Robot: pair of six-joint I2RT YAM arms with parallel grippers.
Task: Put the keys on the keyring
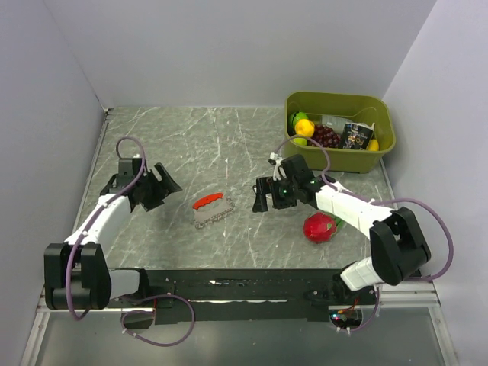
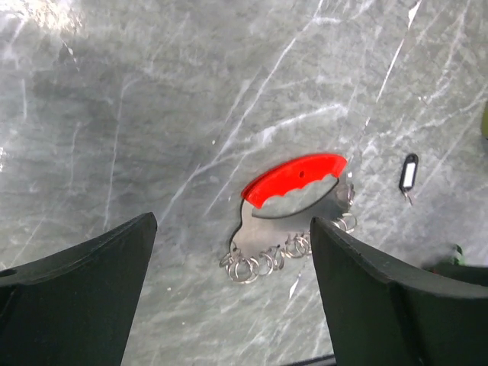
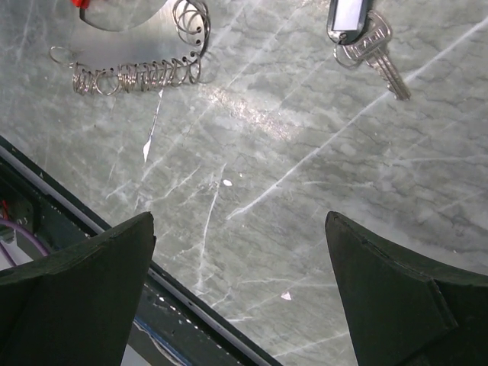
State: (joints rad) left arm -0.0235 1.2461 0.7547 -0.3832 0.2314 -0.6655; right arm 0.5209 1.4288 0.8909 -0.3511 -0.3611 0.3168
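Note:
A keyring holder, a red curved grip on a silvery plate with several split rings along its edge, lies flat mid-table. Its rings also show at the top left of the right wrist view. One silver key with a dark oval tag with a pale centre lies on the table to its right; in the left wrist view it is small. My left gripper is open and empty, left of the holder. My right gripper is open and empty, over bare table near the key.
An olive bin with fruit and small items stands at the back right. A red fruit with green leaves lies beside the right arm. The table's black front rail runs close below the right gripper. Walls close in both sides.

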